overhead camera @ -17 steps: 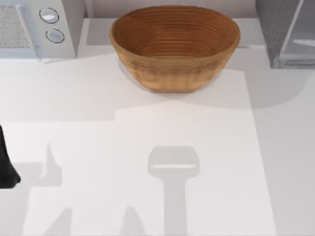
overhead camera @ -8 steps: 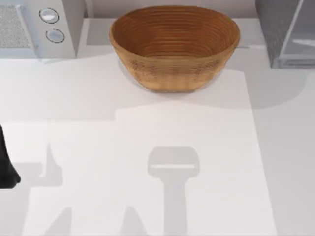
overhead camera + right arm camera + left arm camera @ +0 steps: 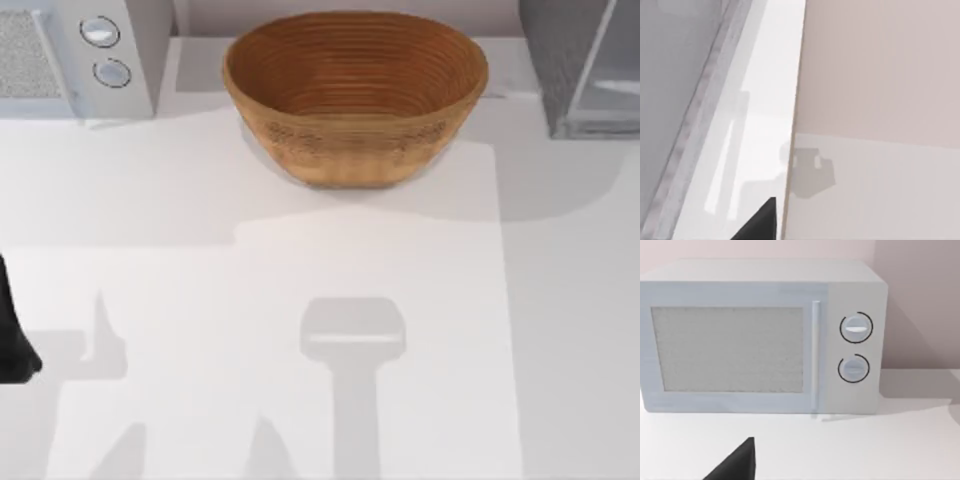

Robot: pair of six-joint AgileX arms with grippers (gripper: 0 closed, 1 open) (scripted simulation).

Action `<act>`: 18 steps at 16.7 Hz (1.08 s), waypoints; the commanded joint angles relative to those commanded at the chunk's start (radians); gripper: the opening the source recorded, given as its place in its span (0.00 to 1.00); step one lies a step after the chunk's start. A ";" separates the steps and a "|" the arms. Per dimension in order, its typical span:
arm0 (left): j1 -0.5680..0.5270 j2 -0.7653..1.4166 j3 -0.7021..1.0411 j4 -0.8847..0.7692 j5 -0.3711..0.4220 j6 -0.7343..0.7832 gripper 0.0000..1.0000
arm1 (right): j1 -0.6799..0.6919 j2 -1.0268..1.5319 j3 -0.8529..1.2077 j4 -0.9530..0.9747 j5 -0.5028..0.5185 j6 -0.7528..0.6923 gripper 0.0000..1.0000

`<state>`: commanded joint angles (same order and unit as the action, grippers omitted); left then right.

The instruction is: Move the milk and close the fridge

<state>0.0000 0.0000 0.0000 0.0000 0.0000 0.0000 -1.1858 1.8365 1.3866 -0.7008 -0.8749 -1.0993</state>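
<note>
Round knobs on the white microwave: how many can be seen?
2. Upper round knob and lower round knob sit one above the other on the white microwave, right of its door handle, at the table's far left.

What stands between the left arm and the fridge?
The basket, at the table's back middle. Its near side lies about on the straight line from the left arm, at the left edge, to the fridge in the back right corner. A path swung nearer the front would likely pass it.
</note>
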 joint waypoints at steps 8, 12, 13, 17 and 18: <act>0.000 0.000 0.000 0.000 0.000 0.000 1.00 | 0.250 -0.004 -0.083 0.390 0.118 0.448 1.00; 0.000 0.000 0.000 0.000 0.000 0.000 1.00 | 0.256 -0.003 -0.087 0.401 0.122 0.459 1.00; 0.000 0.000 0.000 0.000 0.000 0.000 1.00 | 0.247 -0.009 -0.085 0.402 0.120 0.457 1.00; 0.000 0.000 0.000 0.000 0.000 0.000 1.00 | 0.307 -0.016 -0.127 0.437 0.181 0.516 1.00; 0.000 0.000 0.000 0.000 0.000 0.000 1.00 | 0.346 -0.022 -0.147 0.453 0.219 0.552 1.00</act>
<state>0.0000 0.0000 0.0000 0.0000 0.0000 0.0000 -0.8399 1.8146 1.2399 -0.2480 -0.6558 -0.5475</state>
